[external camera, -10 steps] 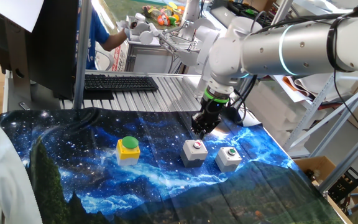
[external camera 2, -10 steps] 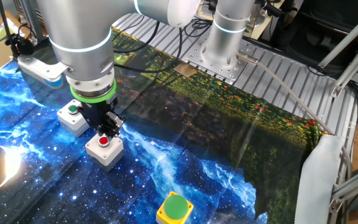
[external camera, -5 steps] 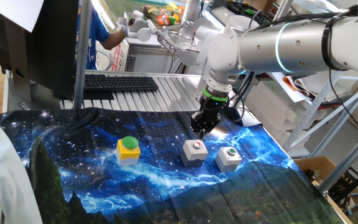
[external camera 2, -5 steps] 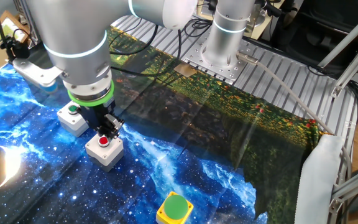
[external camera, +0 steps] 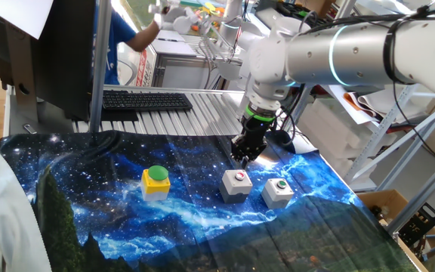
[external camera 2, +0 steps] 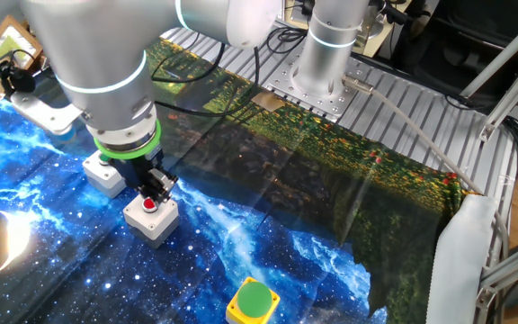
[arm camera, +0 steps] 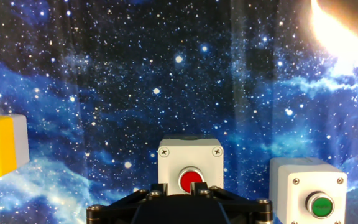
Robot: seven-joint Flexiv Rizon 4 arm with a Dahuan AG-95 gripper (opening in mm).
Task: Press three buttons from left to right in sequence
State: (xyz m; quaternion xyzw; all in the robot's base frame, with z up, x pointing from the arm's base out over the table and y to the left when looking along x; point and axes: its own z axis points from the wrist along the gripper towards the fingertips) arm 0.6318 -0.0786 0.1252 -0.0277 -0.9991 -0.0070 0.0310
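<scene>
The tool (external camera: 243, 156) points straight down at the bench (external camera: 202, 227), which is draped in a starry blue galaxy cloth (external camera 2: 268, 243). Its tip hangs just above the grey box with the red button (external camera: 237, 183), at that box's far edge as one fixed view shows it; whether tip and button touch cannot be told. In the other fixed view the tool (external camera 2: 156, 187) shows at the far edge of the same box (external camera 2: 150, 216), leaving the red cap in view. The hand view shows only the tool's dark body along the lower edge, with the red button (arm camera: 191, 179) immediately beyond it; the fingertips are hidden, so whether they are spread or pressed together cannot be told.

The grey box with the green button (external camera: 278, 192) sits just beside the red-button box, on the side away from the yellow one. In the other fixed view it (external camera 2: 102, 175) is partly behind the arm's wrist. The yellow box with the green dome cap (external camera: 155, 181) lies well apart from the tool, on the opposite side. A black keyboard (external camera: 146, 100) rests on the bench behind the cloth.
</scene>
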